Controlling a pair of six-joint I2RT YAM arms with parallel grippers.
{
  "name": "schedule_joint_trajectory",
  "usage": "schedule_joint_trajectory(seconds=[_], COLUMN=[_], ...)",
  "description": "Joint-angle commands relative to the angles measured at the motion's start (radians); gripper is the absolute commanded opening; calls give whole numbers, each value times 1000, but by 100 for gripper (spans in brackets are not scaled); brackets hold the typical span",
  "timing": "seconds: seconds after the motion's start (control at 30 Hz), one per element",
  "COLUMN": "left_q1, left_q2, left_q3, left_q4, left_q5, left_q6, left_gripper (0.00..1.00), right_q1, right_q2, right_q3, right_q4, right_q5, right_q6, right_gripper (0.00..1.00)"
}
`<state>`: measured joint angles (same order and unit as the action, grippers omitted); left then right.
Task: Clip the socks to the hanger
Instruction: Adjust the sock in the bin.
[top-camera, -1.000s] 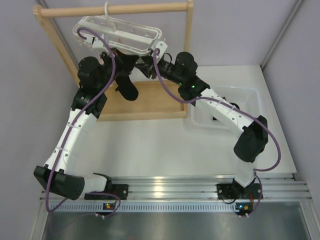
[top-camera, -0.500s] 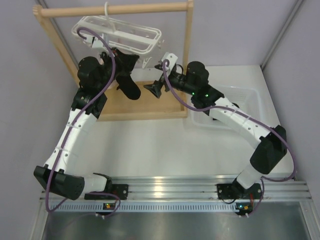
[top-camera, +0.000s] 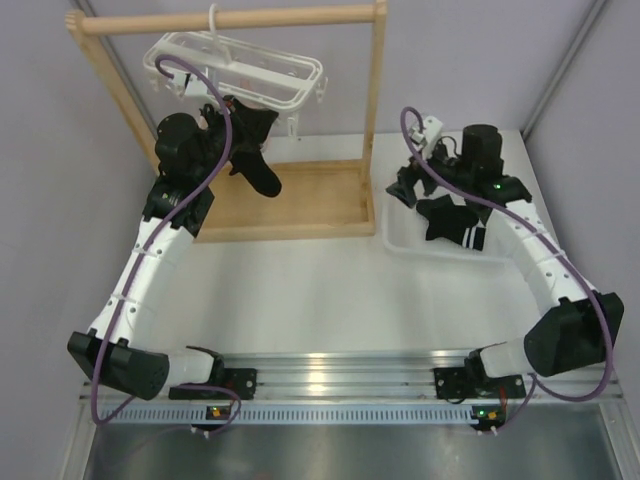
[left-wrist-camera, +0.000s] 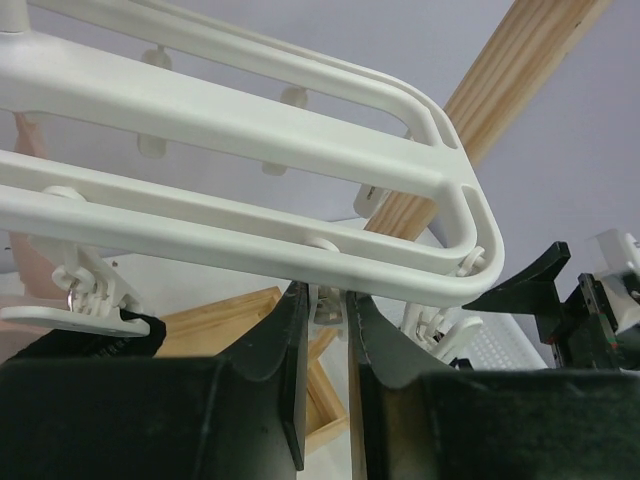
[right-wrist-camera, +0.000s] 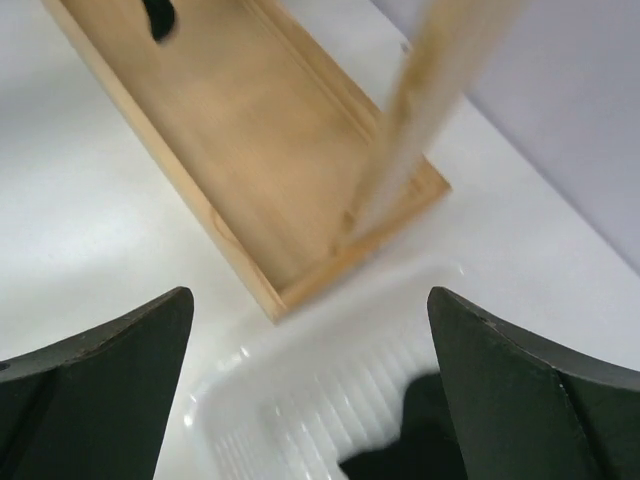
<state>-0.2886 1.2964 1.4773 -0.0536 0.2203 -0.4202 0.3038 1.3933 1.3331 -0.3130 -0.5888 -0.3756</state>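
My right hand (right-wrist-camera: 308, 292) is swinging off the hanger (left-wrist-camera: 240, 110), gaping empty; left hand (left-wrist-camera: 327, 300) is hovering nearly closed, grip unclear.

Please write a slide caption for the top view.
Left gripper at white plastic clip hanger with black sock; open right gripper over white tray.

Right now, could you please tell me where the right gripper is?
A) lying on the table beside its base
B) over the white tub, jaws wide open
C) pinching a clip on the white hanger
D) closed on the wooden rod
B: the right gripper hangs with its jaws spread wide over a corner of the white tub, where a black sock lies, well away from the hanger.
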Motion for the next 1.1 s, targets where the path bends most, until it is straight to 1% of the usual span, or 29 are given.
schedule_joint_trajectory(seconds=[0.0, 0.03, 0.07, 0.1, 0.13, 0.17, 0.2, 0.23, 0.33, 0.4, 0.5, 0.53, 0.6, 0.67, 0.7, 0.77, 0.8, 0.87, 0.9, 0.97, 1.0, 1.07], left_q1=[2, 2, 2, 2, 2, 2, 2, 2, 2, 2, 2, 2, 2, 2, 2, 2, 2, 2, 2, 2, 2, 2], left_q2=[-3, -3, -5, -5, -3, -6, -8, -8, -14, -19, -25, -25, -22, -20, -19, -17, -16, -16, -14, -13, -13, -12], left_q3=[31, 28, 29, 26, 28, 28, 28, 26, 25, 17, 5, 2, 3, 6, 6, 6, 6, 6, 6, 5, 5, 3], left_q4=[35, 34, 34, 37, 31, 31, 28, 26, 26, 28, 32, 32, 32, 32, 32, 32, 32, 34, 35, 37, 35, 37], left_q5=[16, 16, 14, 16, 17, 14, 17, 17, 19, 19, 14, 14, 14, 13, 16, 14, 13, 11, 13, 11, 8, 8], left_q6=[5, 1, 1, 1, 1, 3, 8, 11, 15, 14, 14, 15, 17, 15, 18, 20, 21, 21, 21, 21, 21, 21], left_gripper=[0, 0, 0, 0, 0, 0, 0, 0, 0, 0, 0, 0, 0, 0, 0, 0, 0, 0, 0, 0, 0, 0], right_q1=[-162, -190, -250, -274, -338, -362, -383, -409, -437, -443, -447, -447, -453, -466, -474, -496, -505, -511, -511, -514, -514, -512], right_q2=[-53, -57, -56, -51, -34, -21, -2, 41, 143, 186, 243, 278, 317, 371, 386, 415, 429, 440, 444, 457, 461, 481], right_q3=[-49, -60, -70, -72, -71, -55, -48, -40, 4, 11, -2, 6, 32, 78, 92, 118, 121, 117, 112, 92, 84, 75], right_q4=[-237, -262, -300, -334, -419, -466, -510, -587, -632, -592, -465, -436, -407, -399, -387, -371, -350, -321, -305, -255, -235, -201], right_q5=[-82, -62, -59, -59, -57, -60, -54, -36, 43, 105, 179, 223, 257, 265, 267, 268, 280, 302, 326, 351, 371, 388], right_q6=[-124, -187, -227, -312, -362, -414, -513, -548, -606, -573, -537, -505, -458, -416, -370, -335, -309, -280, -249, -223, -200, -180], right_gripper=[100, 100, 100, 100, 100, 100, 100, 100, 100, 98, 92, 87, 81, 79, 75, 71, 66, 58, 52, 46, 44, 44])
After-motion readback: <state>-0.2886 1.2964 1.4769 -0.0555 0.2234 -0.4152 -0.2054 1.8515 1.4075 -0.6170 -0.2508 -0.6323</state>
